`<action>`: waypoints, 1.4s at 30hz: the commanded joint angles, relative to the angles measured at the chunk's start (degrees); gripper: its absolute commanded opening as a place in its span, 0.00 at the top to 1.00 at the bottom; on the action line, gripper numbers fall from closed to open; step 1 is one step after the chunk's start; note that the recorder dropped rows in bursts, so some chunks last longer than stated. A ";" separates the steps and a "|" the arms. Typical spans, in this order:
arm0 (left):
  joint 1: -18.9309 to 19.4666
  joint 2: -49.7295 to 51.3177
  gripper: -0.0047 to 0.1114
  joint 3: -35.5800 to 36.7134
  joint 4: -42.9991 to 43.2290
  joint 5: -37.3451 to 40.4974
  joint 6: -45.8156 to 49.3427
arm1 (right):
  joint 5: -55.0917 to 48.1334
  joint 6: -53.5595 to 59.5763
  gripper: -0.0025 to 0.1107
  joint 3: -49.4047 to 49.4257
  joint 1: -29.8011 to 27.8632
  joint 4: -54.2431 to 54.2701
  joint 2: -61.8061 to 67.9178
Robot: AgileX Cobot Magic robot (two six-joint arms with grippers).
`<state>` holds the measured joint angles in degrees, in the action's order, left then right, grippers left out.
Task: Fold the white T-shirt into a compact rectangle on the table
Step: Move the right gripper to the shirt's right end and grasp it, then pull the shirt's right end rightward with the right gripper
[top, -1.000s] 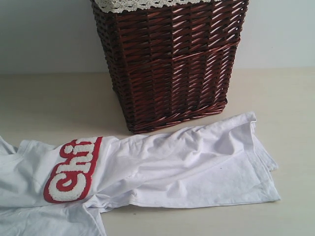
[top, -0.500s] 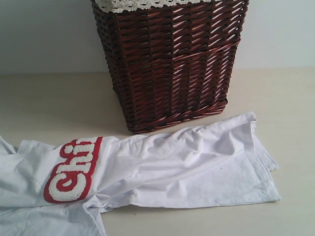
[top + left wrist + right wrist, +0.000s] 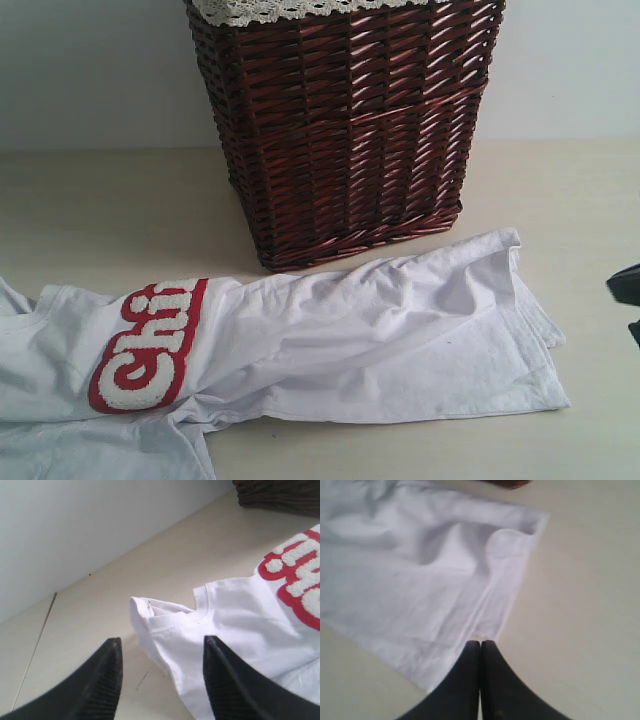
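Across the lower frame the white T-shirt (image 3: 330,340) lies rumpled on the table (image 3: 100,200). The left gripper (image 3: 161,639) hangs released, jaws apart at the collar end, likely lining up a pinch. The right gripper (image 3: 480,647) is clenched empty beside the hem. Behind, top centre, the wicker basket (image 3: 350,130) crowds the shirt's far edge.

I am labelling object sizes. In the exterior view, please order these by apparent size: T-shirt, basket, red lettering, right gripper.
1. T-shirt, only slightly ahead of the basket; the frame crops both, so this is unsure.
2. basket
3. red lettering
4. right gripper, only its tip shows.
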<state>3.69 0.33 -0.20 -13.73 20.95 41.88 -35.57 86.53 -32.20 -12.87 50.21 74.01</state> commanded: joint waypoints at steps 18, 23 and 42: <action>-0.35 -0.33 0.53 0.20 -0.13 -0.25 -0.06 | -3.85 12.67 0.98 -16.92 -0.62 4.96 34.45; -0.35 -0.33 0.53 0.20 -0.13 -0.25 -0.06 | -3.17 14.25 0.98 -16.92 -0.62 6.47 38.42; -0.35 -0.33 0.53 0.20 -0.13 -0.25 -0.06 | -9.47 -21.14 0.98 -16.92 -0.62 -37.18 33.43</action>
<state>3.69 0.33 -0.20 -13.73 20.95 41.88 -43.46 71.27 -49.59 -13.42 24.82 107.46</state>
